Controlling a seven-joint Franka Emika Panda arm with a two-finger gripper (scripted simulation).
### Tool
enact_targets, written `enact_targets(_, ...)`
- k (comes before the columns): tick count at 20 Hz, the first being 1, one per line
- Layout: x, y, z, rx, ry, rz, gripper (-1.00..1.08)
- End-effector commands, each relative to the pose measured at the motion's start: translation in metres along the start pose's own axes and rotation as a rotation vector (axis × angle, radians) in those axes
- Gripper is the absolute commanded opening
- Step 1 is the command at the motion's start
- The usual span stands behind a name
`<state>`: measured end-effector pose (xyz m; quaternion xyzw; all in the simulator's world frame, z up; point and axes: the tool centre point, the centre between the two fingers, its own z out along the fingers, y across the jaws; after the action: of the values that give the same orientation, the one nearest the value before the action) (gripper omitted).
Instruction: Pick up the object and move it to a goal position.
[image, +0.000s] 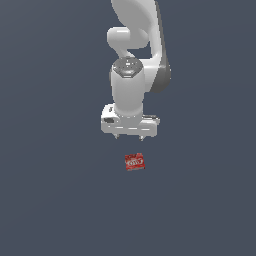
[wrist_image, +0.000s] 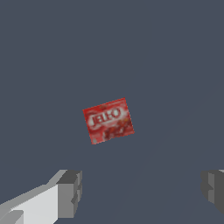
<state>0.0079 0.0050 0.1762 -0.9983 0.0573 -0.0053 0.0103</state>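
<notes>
The object, a small red flat box (image: 134, 162) with a white logo, lies flat on the dark grey floor, slightly turned. My gripper (image: 129, 136) hangs above and just behind it, pointing straight down, open and empty. In the wrist view the red box (wrist_image: 108, 120) shows its white logo face up, clear of my gripper (wrist_image: 142, 189). The two grey fingertips (wrist_image: 70, 192) stand wide apart, wider than the box. Nothing is between them.
A plain dark grey floor (image: 60, 200) spreads all around the box. The white arm (image: 135, 60) rises above the gripper. No other objects or goal marker show.
</notes>
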Motion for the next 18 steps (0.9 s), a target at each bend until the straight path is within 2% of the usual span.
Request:
enact_targets(1, 0.001, -0.001, 0.004, 0.001, -0.001, 0.045, 1.00)
enact_targets(18, 0.013, -0.012, 0.041, 0.003, -0.010, 0.482, 1.00)
